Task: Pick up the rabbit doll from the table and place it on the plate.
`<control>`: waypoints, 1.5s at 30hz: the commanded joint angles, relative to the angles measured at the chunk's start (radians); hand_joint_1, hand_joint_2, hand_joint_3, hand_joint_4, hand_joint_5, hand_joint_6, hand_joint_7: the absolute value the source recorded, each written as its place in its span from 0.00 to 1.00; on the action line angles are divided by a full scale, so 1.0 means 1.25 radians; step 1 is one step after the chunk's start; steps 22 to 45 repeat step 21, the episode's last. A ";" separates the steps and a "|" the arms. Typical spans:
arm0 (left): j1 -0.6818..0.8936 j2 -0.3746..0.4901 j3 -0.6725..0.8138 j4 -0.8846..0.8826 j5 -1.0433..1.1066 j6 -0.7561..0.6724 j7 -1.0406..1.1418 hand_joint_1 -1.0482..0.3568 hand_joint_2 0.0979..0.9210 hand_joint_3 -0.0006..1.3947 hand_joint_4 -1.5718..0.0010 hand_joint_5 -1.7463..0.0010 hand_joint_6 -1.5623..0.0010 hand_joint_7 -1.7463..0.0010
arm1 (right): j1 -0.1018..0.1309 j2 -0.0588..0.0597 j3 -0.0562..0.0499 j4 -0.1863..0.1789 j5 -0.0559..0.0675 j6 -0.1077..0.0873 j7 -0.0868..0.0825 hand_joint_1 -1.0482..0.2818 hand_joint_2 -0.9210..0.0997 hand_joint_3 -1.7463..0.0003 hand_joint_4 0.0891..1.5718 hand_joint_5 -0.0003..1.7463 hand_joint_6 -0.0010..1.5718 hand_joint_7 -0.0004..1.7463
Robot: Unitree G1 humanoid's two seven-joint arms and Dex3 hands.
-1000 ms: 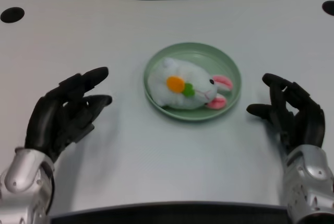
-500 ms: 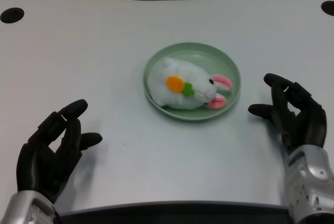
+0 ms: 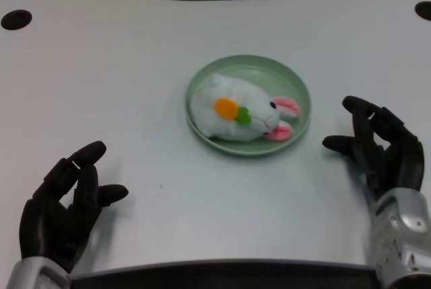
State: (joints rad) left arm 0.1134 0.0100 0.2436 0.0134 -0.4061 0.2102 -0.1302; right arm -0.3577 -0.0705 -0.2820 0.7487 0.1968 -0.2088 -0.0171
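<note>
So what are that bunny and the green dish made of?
The rabbit doll looks like soft plush: fuzzy white pile, with pink ears. The plate seems to be smooth plastic or perhaps glazed ceramic, pale green with a faint sheen; the picture cannot settle which.

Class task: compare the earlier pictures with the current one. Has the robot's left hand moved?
Yes. The left hand has drawn back toward the table's near edge and lower left, farther from the green plate, which has stayed put with the rabbit doll on it.

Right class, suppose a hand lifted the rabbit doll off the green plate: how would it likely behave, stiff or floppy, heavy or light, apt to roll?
The rabbit doll looks plush and fuzzy, so it would probably squash under the fingers and feel light. Its pink ears might flop. Lying on its side in the plate, its rounded body could perhaps roll a little if nudged, though the raised rim should stop it.
</note>
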 commanded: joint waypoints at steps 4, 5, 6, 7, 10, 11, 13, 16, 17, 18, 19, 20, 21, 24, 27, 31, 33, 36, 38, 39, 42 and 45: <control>-0.012 0.009 0.009 0.021 0.003 -0.009 -0.005 0.38 1.00 0.42 0.71 0.09 0.68 0.61 | -0.017 0.000 -0.003 0.020 0.001 -0.013 -0.001 0.55 0.00 0.86 0.50 0.61 0.51 0.29; -0.013 0.009 0.010 0.021 0.002 -0.007 -0.004 0.38 1.00 0.42 0.71 0.09 0.67 0.61 | -0.017 0.001 -0.003 0.020 0.001 -0.012 -0.002 0.55 0.00 0.86 0.49 0.61 0.51 0.29; -0.014 0.009 0.010 0.022 0.002 -0.007 -0.003 0.38 1.00 0.41 0.71 0.10 0.67 0.61 | -0.017 -0.001 -0.001 0.024 -0.002 -0.019 0.000 0.56 0.00 0.85 0.49 0.61 0.51 0.29; -0.015 0.009 0.011 0.022 0.002 -0.005 0.000 0.39 1.00 0.40 0.70 0.10 0.67 0.61 | -0.018 -0.003 -0.001 0.029 -0.004 -0.025 0.004 0.56 0.00 0.85 0.48 0.61 0.51 0.29; -0.016 0.006 0.012 0.022 -0.003 -0.002 0.000 0.39 1.00 0.41 0.69 0.10 0.67 0.61 | -0.021 -0.004 -0.005 0.041 0.002 -0.034 0.013 0.57 0.00 0.85 0.47 0.61 0.51 0.29; -0.016 0.005 0.011 0.023 -0.003 -0.003 -0.001 0.40 1.00 0.41 0.69 0.10 0.67 0.61 | -0.021 -0.004 -0.007 0.041 0.005 -0.031 0.015 0.57 0.00 0.85 0.47 0.61 0.51 0.29; -0.015 0.004 0.011 0.026 -0.004 -0.006 -0.006 0.40 1.00 0.42 0.70 0.10 0.68 0.61 | -0.021 -0.004 -0.007 0.041 0.004 -0.030 0.012 0.56 0.00 0.85 0.48 0.61 0.51 0.29; -0.016 0.003 0.014 0.035 -0.010 -0.012 -0.016 0.40 1.00 0.43 0.71 0.09 0.68 0.60 | -0.021 -0.004 -0.005 0.039 -0.002 -0.027 0.003 0.55 0.00 0.85 0.48 0.61 0.51 0.29; -0.016 0.003 0.014 0.036 -0.010 -0.012 -0.016 0.40 1.00 0.43 0.72 0.09 0.68 0.60 | -0.020 -0.005 -0.003 0.037 -0.004 -0.026 0.000 0.55 0.00 0.85 0.49 0.61 0.51 0.29; -0.016 0.003 0.015 0.036 -0.009 -0.012 -0.016 0.40 1.00 0.43 0.72 0.09 0.68 0.59 | -0.019 -0.005 -0.002 0.035 -0.006 -0.026 -0.001 0.55 0.00 0.85 0.49 0.62 0.51 0.29; -0.015 0.004 0.013 0.039 -0.003 -0.020 -0.017 0.40 1.00 0.43 0.72 0.09 0.68 0.59 | -0.018 -0.005 0.000 0.033 -0.008 -0.028 -0.001 0.55 0.00 0.85 0.49 0.62 0.51 0.29; -0.014 0.005 0.012 0.041 0.002 -0.026 -0.018 0.40 1.00 0.42 0.72 0.09 0.68 0.59 | -0.016 -0.006 0.002 0.032 -0.010 -0.029 -0.001 0.55 0.00 0.85 0.49 0.62 0.51 0.29; -0.014 0.005 0.012 0.043 0.004 -0.027 -0.017 0.40 1.00 0.42 0.72 0.09 0.68 0.59 | -0.016 -0.005 0.001 0.032 -0.008 -0.030 0.001 0.55 0.00 0.85 0.48 0.62 0.51 0.29; -0.014 0.005 0.012 0.043 0.004 -0.027 -0.017 0.40 1.00 0.42 0.72 0.09 0.68 0.59 | -0.016 -0.005 0.001 0.032 -0.008 -0.030 0.001 0.55 0.00 0.85 0.48 0.62 0.51 0.29; -0.014 0.005 0.012 0.043 0.004 -0.027 -0.017 0.40 1.00 0.42 0.72 0.09 0.68 0.59 | -0.016 -0.005 0.001 0.032 -0.008 -0.030 0.001 0.55 0.00 0.85 0.48 0.62 0.51 0.29; -0.014 0.005 0.012 0.043 0.004 -0.027 -0.017 0.40 1.00 0.42 0.72 0.09 0.68 0.59 | -0.016 -0.005 0.001 0.032 -0.008 -0.030 0.001 0.55 0.00 0.85 0.48 0.62 0.51 0.29; -0.014 0.005 0.012 0.043 0.004 -0.027 -0.017 0.40 1.00 0.42 0.72 0.09 0.68 0.59 | -0.016 -0.005 0.001 0.032 -0.008 -0.030 0.001 0.55 0.00 0.85 0.48 0.62 0.51 0.29; -0.014 0.005 0.012 0.043 0.004 -0.027 -0.017 0.40 1.00 0.42 0.72 0.09 0.68 0.59 | -0.016 -0.005 0.001 0.032 -0.008 -0.030 0.001 0.55 0.00 0.85 0.48 0.62 0.51 0.29; -0.014 0.005 0.012 0.043 0.004 -0.027 -0.017 0.40 1.00 0.42 0.72 0.09 0.68 0.59 | -0.016 -0.005 0.001 0.032 -0.008 -0.030 0.001 0.55 0.00 0.85 0.48 0.62 0.51 0.29; -0.014 0.005 0.012 0.043 0.004 -0.027 -0.017 0.40 1.00 0.42 0.72 0.09 0.68 0.59 | -0.016 -0.005 0.001 0.032 -0.008 -0.030 0.001 0.55 0.00 0.85 0.48 0.62 0.51 0.29; -0.014 0.005 0.012 0.043 0.004 -0.027 -0.017 0.40 1.00 0.42 0.72 0.09 0.68 0.59 | -0.016 -0.005 0.001 0.032 -0.008 -0.030 0.001 0.55 0.00 0.85 0.48 0.62 0.51 0.29; -0.014 0.005 0.012 0.043 0.004 -0.027 -0.017 0.40 1.00 0.42 0.72 0.09 0.68 0.59 | -0.016 -0.005 0.001 0.032 -0.008 -0.030 0.001 0.55 0.00 0.85 0.48 0.62 0.51 0.29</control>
